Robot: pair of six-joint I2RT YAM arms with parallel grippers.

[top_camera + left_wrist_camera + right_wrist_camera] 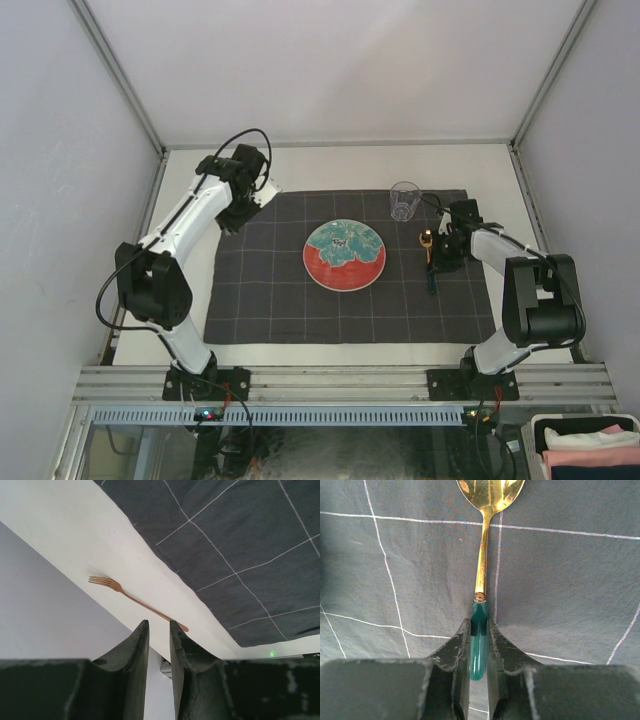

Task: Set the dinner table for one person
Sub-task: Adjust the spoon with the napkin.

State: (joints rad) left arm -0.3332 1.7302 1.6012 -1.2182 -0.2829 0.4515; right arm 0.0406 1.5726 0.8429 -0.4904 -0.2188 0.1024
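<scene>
Right hand [478, 640] pinches spoon [482, 575]; fork [135, 601] lies beside cloth [240, 550] edge.

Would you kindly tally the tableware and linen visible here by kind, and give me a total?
Plates: 1, the round red and teal ceramic plate.
Glasses: 1, the clear drinking glass.
Spoons: 1, the gold spoon with a green handle.
Forks: 1, the slim copper-coloured fork.
Cloths: 1, the dark grey checked cloth.
Total: 5.
</scene>
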